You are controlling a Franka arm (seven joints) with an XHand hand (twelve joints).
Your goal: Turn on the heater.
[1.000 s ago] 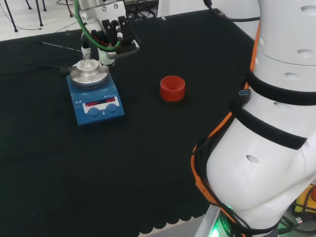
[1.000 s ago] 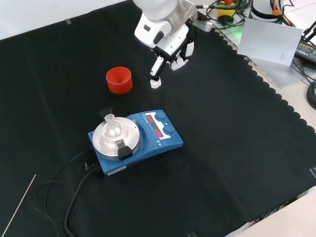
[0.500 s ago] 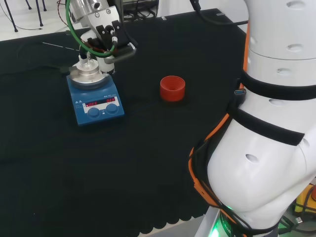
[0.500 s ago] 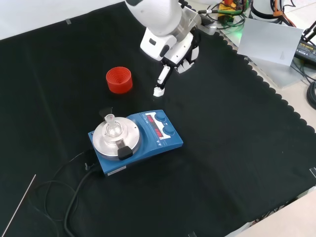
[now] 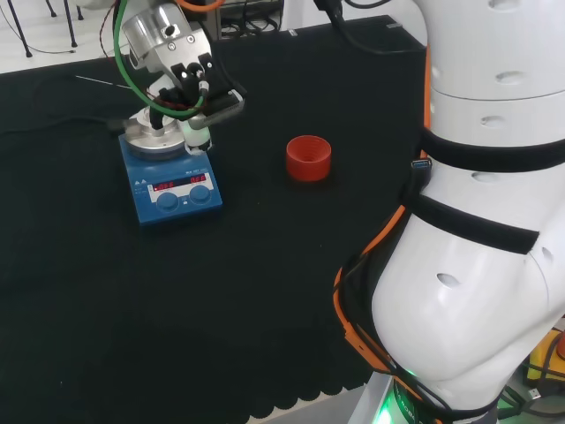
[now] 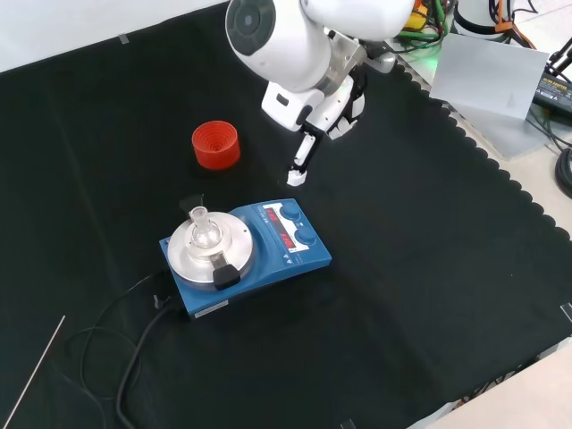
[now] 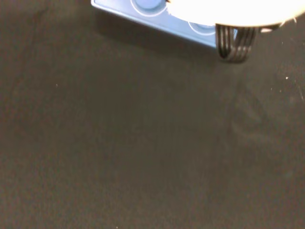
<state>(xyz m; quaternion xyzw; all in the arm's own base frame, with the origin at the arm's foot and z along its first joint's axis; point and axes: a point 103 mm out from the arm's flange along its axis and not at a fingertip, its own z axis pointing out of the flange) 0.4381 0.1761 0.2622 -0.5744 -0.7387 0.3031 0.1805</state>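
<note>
None of the knobs is touched yet, so the job looks only begun. The blue heater box with a round silver top [image 6: 246, 253] sits on the desk with black cloth [image 6: 429, 268]. Its red lights show already. The black and white hand [image 6: 313, 134] hangs above the cloth, near the heater but apart, with one finger pointing down and the others curled. A small clear glass flask [image 6: 203, 228] stands on the silver top; whether it holds anything cannot be told. A red ribbed ring [image 6: 215, 145] stands behind, holding nothing.
</note>
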